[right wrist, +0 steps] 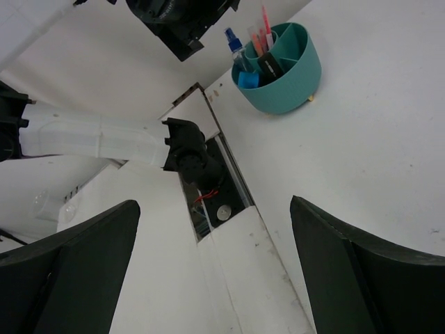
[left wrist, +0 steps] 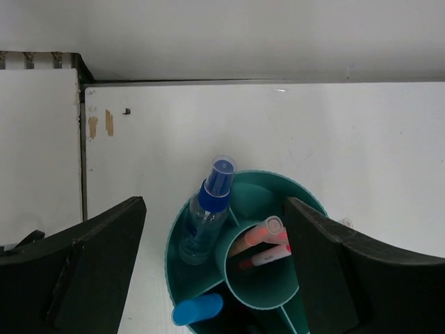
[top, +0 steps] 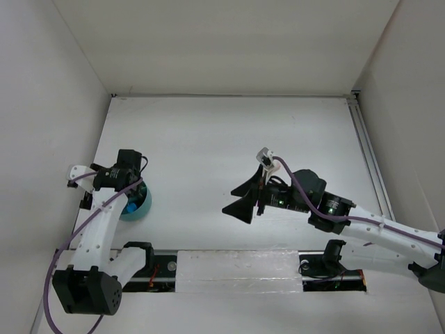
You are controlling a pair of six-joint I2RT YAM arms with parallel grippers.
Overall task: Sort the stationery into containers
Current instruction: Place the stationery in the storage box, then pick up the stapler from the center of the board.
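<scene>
The teal cup (top: 141, 207) stands at the table's left, under my left wrist. In the left wrist view the cup (left wrist: 274, 189) has a round inner tube and outer compartments. Two pink-ended markers (left wrist: 263, 232) lean in the inner tube. The clear blue-topped spray bottle (left wrist: 207, 214) stands in an outer compartment, and a blue cap (left wrist: 198, 308) shows in another. My left gripper (left wrist: 214, 209) hangs open and empty right over the cup. My right gripper (top: 243, 199) is open and empty above mid-table; its wrist view shows the cup (right wrist: 281, 73) far off. No pencils or eraser show.
The black mounting rail with white tape (top: 240, 271) runs along the near edge between the arm bases. White walls close in the table on the left, back and right. A metal strip (top: 367, 153) runs along the right edge.
</scene>
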